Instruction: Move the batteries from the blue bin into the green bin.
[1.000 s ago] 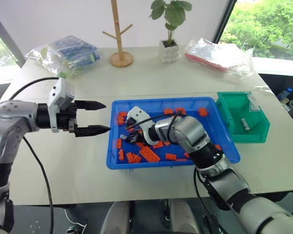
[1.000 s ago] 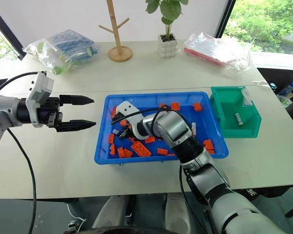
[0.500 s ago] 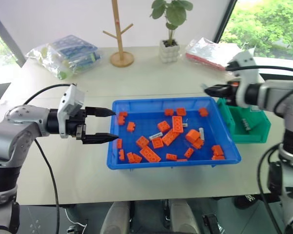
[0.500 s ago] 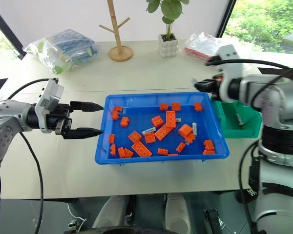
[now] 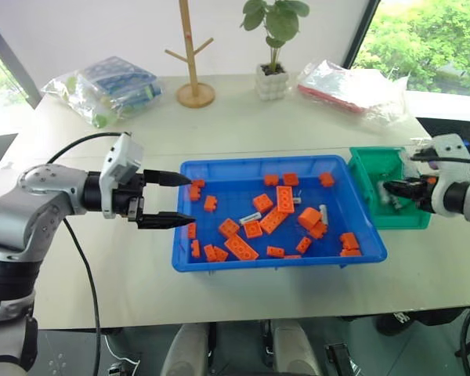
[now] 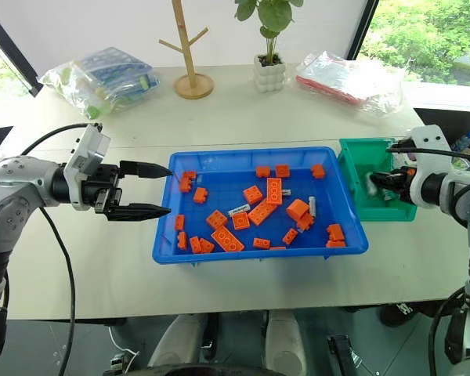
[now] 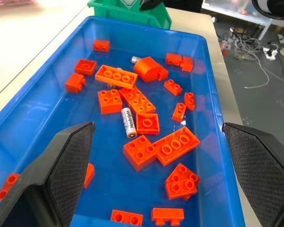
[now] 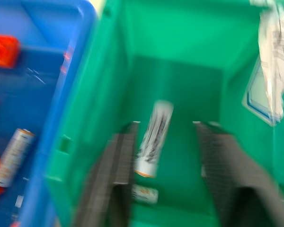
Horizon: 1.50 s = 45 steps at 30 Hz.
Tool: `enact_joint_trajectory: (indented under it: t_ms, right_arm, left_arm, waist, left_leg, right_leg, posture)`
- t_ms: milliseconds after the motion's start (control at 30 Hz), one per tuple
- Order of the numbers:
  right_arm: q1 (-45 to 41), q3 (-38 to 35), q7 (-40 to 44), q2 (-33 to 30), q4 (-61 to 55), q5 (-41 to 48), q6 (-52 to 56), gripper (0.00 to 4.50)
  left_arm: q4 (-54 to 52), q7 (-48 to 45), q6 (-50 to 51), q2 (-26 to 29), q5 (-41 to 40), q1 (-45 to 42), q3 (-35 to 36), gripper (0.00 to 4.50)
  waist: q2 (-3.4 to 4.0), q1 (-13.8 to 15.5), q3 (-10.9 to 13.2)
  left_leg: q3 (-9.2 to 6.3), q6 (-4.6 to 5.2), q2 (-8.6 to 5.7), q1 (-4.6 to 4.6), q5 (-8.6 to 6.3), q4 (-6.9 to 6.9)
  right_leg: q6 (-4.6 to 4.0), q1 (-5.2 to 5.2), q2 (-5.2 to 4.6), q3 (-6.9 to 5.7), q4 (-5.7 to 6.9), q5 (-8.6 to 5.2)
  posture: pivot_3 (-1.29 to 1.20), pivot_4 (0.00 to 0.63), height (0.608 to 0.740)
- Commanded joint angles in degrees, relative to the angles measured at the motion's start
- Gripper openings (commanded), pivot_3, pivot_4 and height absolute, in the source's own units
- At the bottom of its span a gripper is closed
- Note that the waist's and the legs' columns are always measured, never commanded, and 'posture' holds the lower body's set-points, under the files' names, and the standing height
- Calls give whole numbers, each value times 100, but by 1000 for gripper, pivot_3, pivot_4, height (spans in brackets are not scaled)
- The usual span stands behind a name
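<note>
The blue bin [image 5: 276,265] sits mid-table, holding orange bricks and batteries: one [image 5: 250,218] near its middle, one [image 5: 323,213] further right. In the left wrist view a battery [image 7: 127,122] lies among the bricks. My left gripper [image 5: 191,200] is open and level at the bin's left rim, with nothing between its fingers. The green bin [image 5: 368,176] stands against the blue bin's right side. Over it, my right gripper [image 5: 388,188] is open. In the right wrist view a battery [image 8: 154,137] is between its spread fingers [image 8: 123,161] inside the green bin, and another battery [image 8: 144,193] lies on the bin floor.
At the back of the table stand a wooden peg tree [image 5: 192,55], a potted plant [image 5: 272,74] and two plastic bags [image 5: 110,86] [image 5: 352,86]. Bare tabletop lies left of and in front of the blue bin. The table's right edge is just past the green bin.
My right gripper swung from the left part of the blue bin over to the green bin and opened there. My left gripper edged slightly toward the blue bin's left rim.
</note>
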Motion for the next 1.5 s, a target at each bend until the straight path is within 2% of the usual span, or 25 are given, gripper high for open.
enact_joint_trajectory:
  t_ms: [33, 233, 367, 433, 533, 667, 833, 1100, 1500]
  right_arm:
    - [-111, -224, -2, -151, -8, -25, -264, 4027]
    - [-819, -64, 429, -112, -421, 492, -303, 4027]
    - [-1243, 454, 674, 138, -776, 833, -200, 4027]
    - [-1257, 956, 865, 272, -1053, 871, -428, 4027]
    - [-1272, 1940, 1316, 436, -1194, 515, -1343, 4027]
    - [-1656, 2984, 1814, 789, -712, -175, -2655, 4027]
    - [-1962, 3727, 2505, 1097, 34, -897, -4095, 4027]
    - [-2173, 4255, 3283, 1450, 1168, -1803, -6008, 4027]
    - [-2338, 4287, 3517, 2044, 2454, -2597, -7685, 4027]
  left_arm:
    - [-70, -6, 32, 28, -58, -118, 66, 4500]
    - [-96, -71, 127, 87, -123, -98, 80, 4500]
    - [-65, -155, 356, 117, -264, -174, 86, 4500]
    - [-71, -172, 292, 117, -199, -185, 94, 4500]
    - [-95, -184, 127, 88, -86, -141, 95, 4500]
    - [-103, -115, 83, 15, -80, -191, 86, 4500]
    - [-241, -1, 117, 10, -119, -83, 186, 4500]
    - [-547, 274, 256, 60, -290, 177, 437, 4500]
    - [-712, 550, 376, 89, -499, 254, 610, 4500]
  waist:
    - [0, -1, 0]
    - [1, -27, 1]
    - [-4, -15, 2]
    - [-9, -7, 1]
    - [-10, -7, 2]
    - [-9, -15, 3]
    - [-12, -10, 4]
    - [-14, -20, 5]
    - [-14, -18, 5]
  left_leg:
    - [0, 0, 0, 0, 0, 0]
    - [-2, 0, 2, 1, 0, 0]
    - [-6, 0, 10, 1, 0, 0]
    - [-6, 0, 11, 1, 0, 0]
    - [-7, 0, 11, 0, 0, 1]
    - [-6, 0, 11, 0, 0, 1]
    - [-4, 0, 9, 0, 0, 2]
    - [-4, -1, 8, 1, 1, 3]
    - [-5, -9, 8, 3, 5, 3]
  right_leg:
    - [0, 0, 0, 0, 0, 0]
    - [0, -3, 1, 2, 1, 0]
    - [0, -4, 8, 3, 1, 0]
    - [0, -3, 10, 2, 0, 0]
    - [0, -2, 9, 3, -3, 0]
    - [0, -4, 8, 4, -1, 1]
    - [0, -5, 9, 3, 0, 1]
    - [0, -4, 9, 4, 3, 2]
    - [-1, -4, 9, 4, 7, 2]
  posture:
    - [0, 150, 692]
    - [0, 150, 692]
    - [0, 150, 692]
    - [0, 150, 692]
    - [0, 150, 692]
    - [0, 150, 692]
    - [0, 150, 692]
    - [0, 150, 692]
    - [0, 150, 692]
